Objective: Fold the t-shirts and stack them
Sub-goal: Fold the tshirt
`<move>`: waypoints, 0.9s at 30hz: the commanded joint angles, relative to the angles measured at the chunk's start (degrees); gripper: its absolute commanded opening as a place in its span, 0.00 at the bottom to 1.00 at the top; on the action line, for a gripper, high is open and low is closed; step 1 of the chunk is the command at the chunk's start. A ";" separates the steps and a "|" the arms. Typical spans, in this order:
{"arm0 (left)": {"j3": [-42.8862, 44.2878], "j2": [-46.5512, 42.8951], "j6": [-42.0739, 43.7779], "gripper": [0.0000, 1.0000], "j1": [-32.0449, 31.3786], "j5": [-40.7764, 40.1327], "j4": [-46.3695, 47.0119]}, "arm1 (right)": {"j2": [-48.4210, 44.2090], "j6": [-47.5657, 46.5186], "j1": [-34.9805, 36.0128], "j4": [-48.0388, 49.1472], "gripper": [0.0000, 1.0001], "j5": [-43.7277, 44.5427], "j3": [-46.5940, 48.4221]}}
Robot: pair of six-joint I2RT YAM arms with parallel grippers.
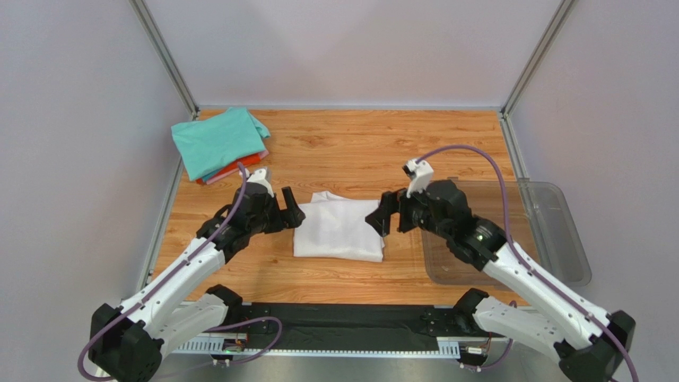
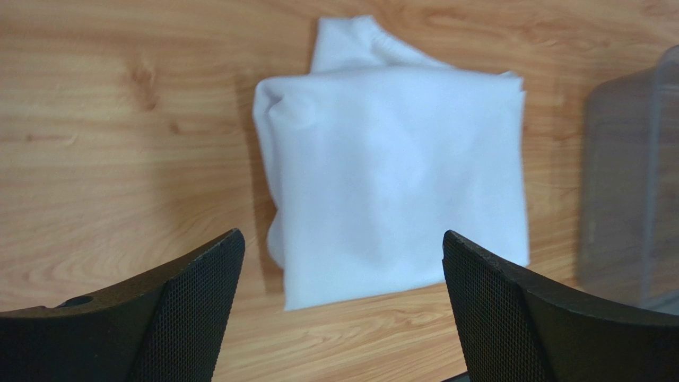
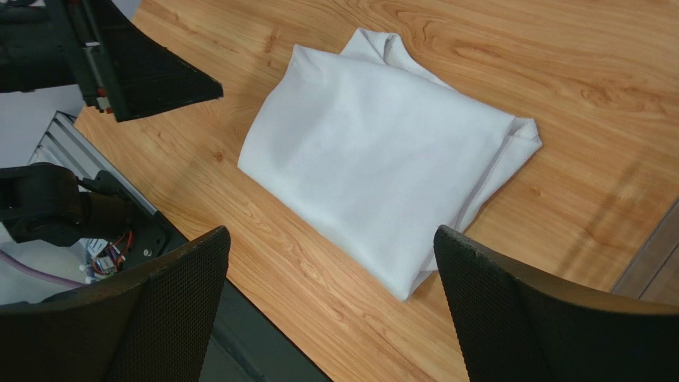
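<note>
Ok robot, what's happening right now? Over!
Open, empty: left gripper and right gripper, flanking white shirt. Shirt folded, not yet on stack at far left. Nothing in the way; bin off right.

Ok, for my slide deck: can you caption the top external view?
Left gripper and right gripper, both open, flank the folded white t-shirt on the wooden table; teal-topped stack far left.

folded t-shirt (image 1: 339,231) centre; shirt stack (image 1: 217,142) far-left, perhaps four; bin (image 1: 551,231) right
</note>
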 commanded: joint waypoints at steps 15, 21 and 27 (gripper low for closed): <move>7.17 29.35 2.42 1.00 2.80 0.86 6.12 | -10.97 9.11 -0.08 5.47 1.00 0.93 -15.27; 11.65 32.34 2.59 0.99 3.15 -4.41 5.25 | 3.81 5.95 -0.17 5.02 0.97 13.31 -8.34; 16.22 37.08 3.91 0.86 4.83 -2.48 5.08 | 21.21 5.16 -3.76 5.20 0.80 15.62 1.24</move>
